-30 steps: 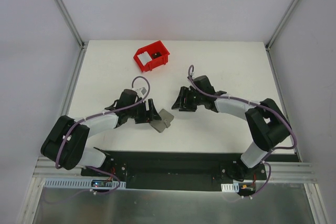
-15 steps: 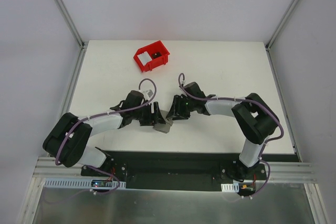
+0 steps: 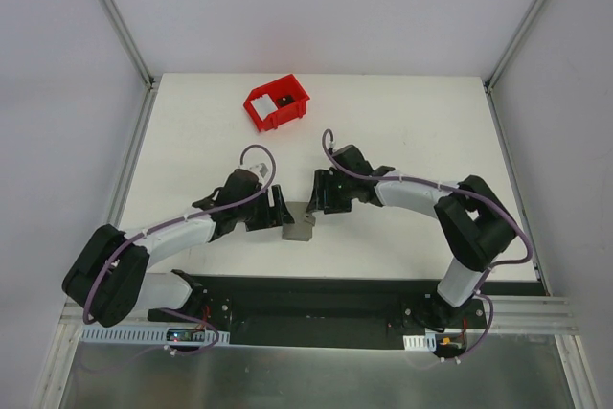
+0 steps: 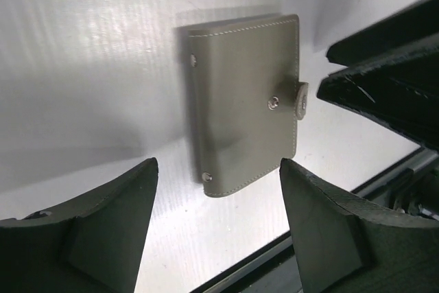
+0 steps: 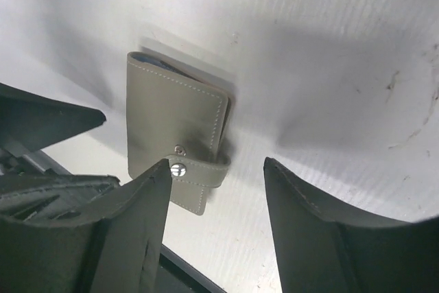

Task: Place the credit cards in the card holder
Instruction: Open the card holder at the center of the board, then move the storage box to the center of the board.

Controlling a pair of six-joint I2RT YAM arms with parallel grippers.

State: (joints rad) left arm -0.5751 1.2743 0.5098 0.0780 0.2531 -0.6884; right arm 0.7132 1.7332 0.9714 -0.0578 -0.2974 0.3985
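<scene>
Just ahead of left pincer (image 4: 217,166), card holder (image 4: 243,101)

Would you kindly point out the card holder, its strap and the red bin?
card holder (image 4: 240,101): left wrist view, middle of its cover.
strap (image 5: 203,169): right wrist view, just beside its snap.
red bin (image 3: 290,116): top external view, its near wall.
</scene>
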